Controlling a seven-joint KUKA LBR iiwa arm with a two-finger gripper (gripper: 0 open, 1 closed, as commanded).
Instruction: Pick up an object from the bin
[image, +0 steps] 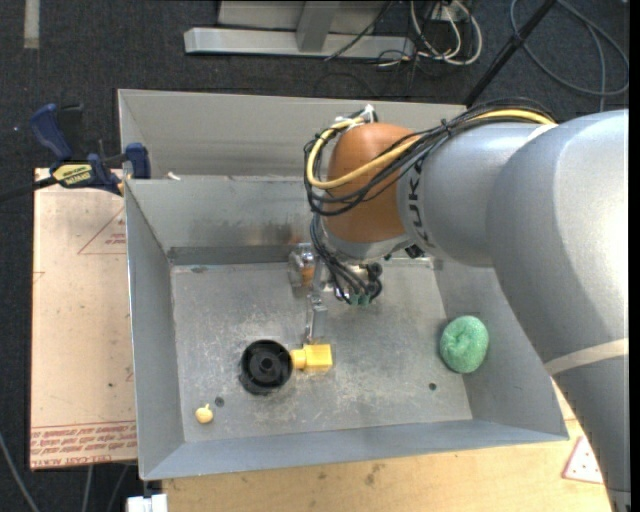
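The small yellow block (316, 358) lies just at six o'clock from my gripper (314, 336), with a black round cap (265, 366) beside it at nine; I cannot tell how open the claw is.

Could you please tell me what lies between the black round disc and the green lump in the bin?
In the camera view, a small yellow block sits right beside the black disc; from it to the green lump, only bare bin floor.

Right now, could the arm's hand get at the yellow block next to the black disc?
Probably yes: the hand hangs just above the yellow block and nothing covers it, though the black disc sits close beside it.
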